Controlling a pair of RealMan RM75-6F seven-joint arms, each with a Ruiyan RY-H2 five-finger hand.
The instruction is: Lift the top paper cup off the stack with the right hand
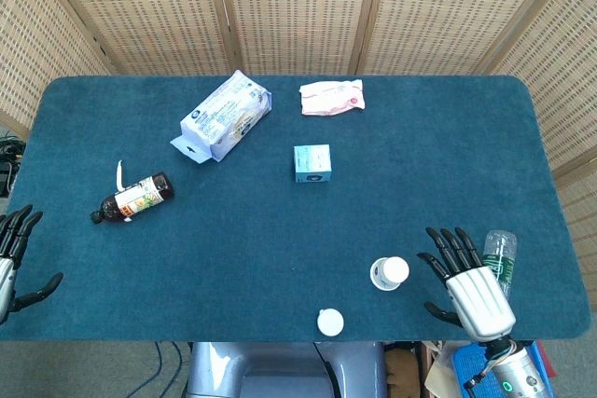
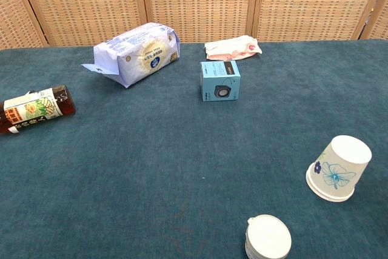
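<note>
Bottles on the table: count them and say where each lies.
2. A dark bottle lies on its side near the left edge; a clear plastic bottle lies at the right edge, just beyond the right hand.

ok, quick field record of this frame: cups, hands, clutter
cup stack: paper cup stack, upside down, blue flower print, near right of table
tub: white lidded tub at near edge, apart from the stack
right hand: right hand, fingers spread, beside the stack, not touching
left hand: left hand, at left table edge, holding nothing
clutter: brown bottle lying flat, blue box, white bag, pink packet, clear bottle behind right hand
</note>
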